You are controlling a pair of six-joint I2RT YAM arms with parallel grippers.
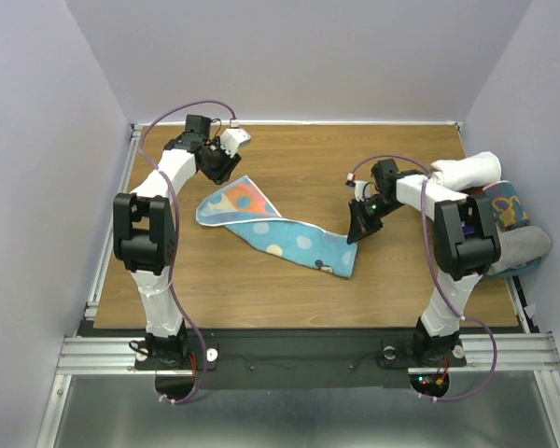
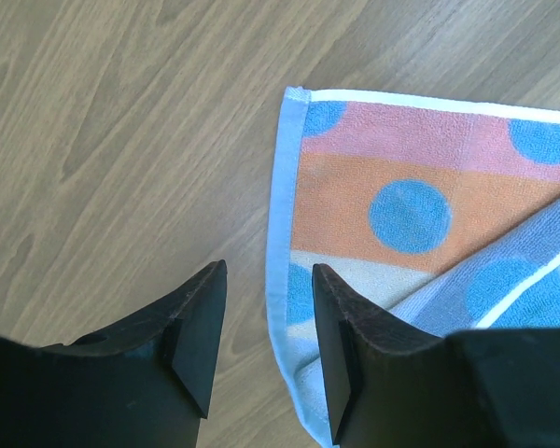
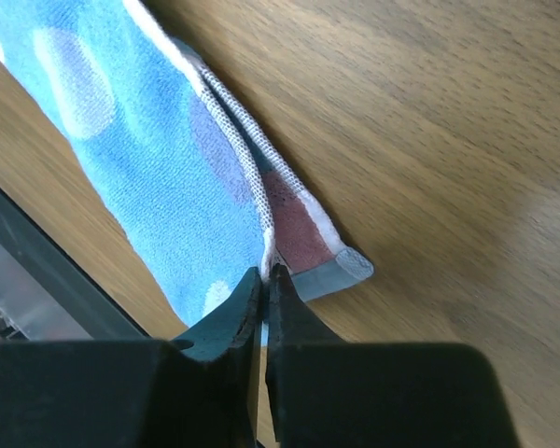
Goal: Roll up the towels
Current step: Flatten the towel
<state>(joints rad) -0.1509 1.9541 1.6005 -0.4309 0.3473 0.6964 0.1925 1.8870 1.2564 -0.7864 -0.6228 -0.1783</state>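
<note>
The light blue towel with orange and pale dots lies folded lengthwise across the middle of the wooden table. My right gripper is at its right end. In the right wrist view the right gripper is shut on the towel's white hem near a folded corner. My left gripper hovers at the towel's far left end. In the left wrist view it stands open astride the towel's blue edge, gripping nothing. A navy and yellow printed towel lies at the right edge, partly hidden by the right arm.
A white rolled cloth lies at the table's far right, behind the right arm. A grey cloth sits below the printed towel at the right edge. White walls close in the back and both sides. A metal rail runs along the near edge.
</note>
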